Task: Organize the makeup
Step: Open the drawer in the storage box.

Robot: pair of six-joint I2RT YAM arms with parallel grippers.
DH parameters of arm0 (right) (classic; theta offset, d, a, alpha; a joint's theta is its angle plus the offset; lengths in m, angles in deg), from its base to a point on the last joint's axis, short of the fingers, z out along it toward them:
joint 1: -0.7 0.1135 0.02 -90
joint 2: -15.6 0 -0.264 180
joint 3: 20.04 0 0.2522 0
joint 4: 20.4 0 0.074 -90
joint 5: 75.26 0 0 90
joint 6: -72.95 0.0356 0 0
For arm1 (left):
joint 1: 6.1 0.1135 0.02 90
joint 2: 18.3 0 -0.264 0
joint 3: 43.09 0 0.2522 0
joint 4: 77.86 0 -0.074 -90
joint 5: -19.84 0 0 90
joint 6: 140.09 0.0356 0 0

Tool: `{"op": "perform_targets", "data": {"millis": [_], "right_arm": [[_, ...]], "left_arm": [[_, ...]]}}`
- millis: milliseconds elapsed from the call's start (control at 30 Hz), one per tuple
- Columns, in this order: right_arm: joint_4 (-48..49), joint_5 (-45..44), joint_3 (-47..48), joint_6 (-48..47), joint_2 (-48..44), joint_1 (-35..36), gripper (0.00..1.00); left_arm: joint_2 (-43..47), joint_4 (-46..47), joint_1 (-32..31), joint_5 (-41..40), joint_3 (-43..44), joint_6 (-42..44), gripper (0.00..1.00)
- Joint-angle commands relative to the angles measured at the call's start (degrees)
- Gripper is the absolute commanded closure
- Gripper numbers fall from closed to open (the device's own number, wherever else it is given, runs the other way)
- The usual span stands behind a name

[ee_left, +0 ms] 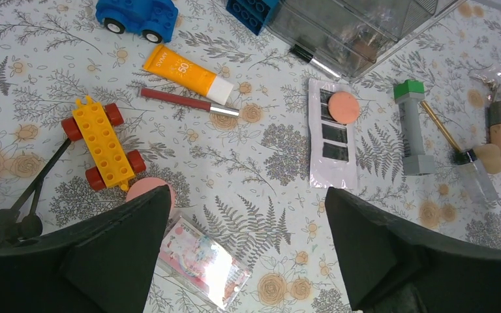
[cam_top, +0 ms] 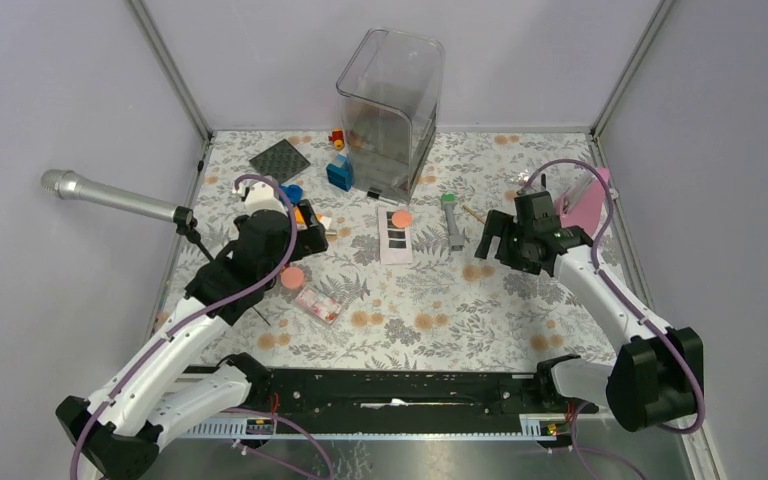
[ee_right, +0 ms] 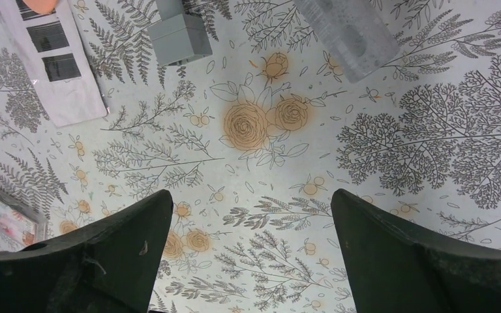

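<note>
Left wrist view: the left gripper (ee_left: 246, 195) is wide open and empty, above the clear pink palette (ee_left: 202, 261) and a coral disc (ee_left: 149, 192). Farther off lie the white palette with dark squares (ee_left: 333, 160), another coral disc (ee_left: 344, 107) on it, and the green-capped grey tube (ee_left: 412, 127). The right gripper (ee_right: 251, 194) is wide open and empty too.
</note>
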Motion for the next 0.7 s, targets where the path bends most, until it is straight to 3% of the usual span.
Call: {"op": "perform_targets", "data": {"millis": [0, 467, 667], "right_arm": [[-0.1, 1.7, 2.4, -1.6, 1.9, 0.1, 0.01], [7.2, -4.7, 3.1, 0.7, -1.3, -0.6, 0.01], [14.1, 1.6, 4.3, 1.0, 0.3, -1.6, 0.01]], "left_arm": [[1.1, 1.2, 0.0, -3.3, -1.3, -0.2, 0.01], [0.3, 5.4, 0.0, -2.9, -5.9, -2.4, 0.01], [1.6, 7.3, 0.0, -4.1, -8.5, -3.3, 0.01]]}}
